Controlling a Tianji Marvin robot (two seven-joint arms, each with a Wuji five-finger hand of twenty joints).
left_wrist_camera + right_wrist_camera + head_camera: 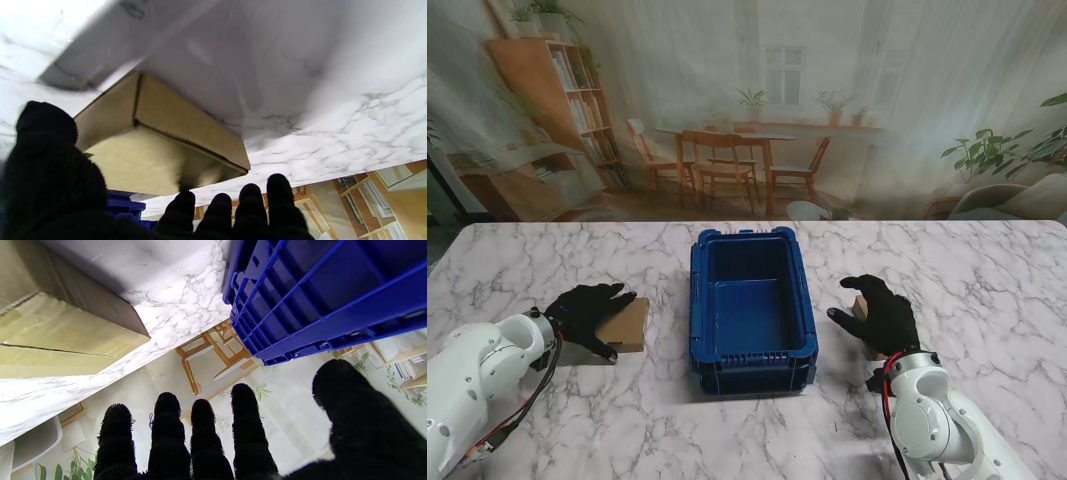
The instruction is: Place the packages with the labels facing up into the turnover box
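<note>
The blue turnover box [752, 305] stands empty at the table's middle. A brown cardboard package [627, 325] lies to its left. My left hand [587, 310], in a black glove, rests over the package's left part, fingers stretched across the top and thumb by the near side. In the left wrist view the package [160, 133] shows a taped seam and no label, with the fingers [253, 206] straight. A second package [861, 306] lies to the right of the box, mostly hidden under my open right hand [882, 312]. The right wrist view shows that package [50, 326] beside the box wall [317, 290].
The white marble table [747, 430] ends at a far edge against a printed room backdrop [747, 110]. Both white forearms come in from the near corners. The blue box's corner [123, 206] shows behind my left hand [50, 186].
</note>
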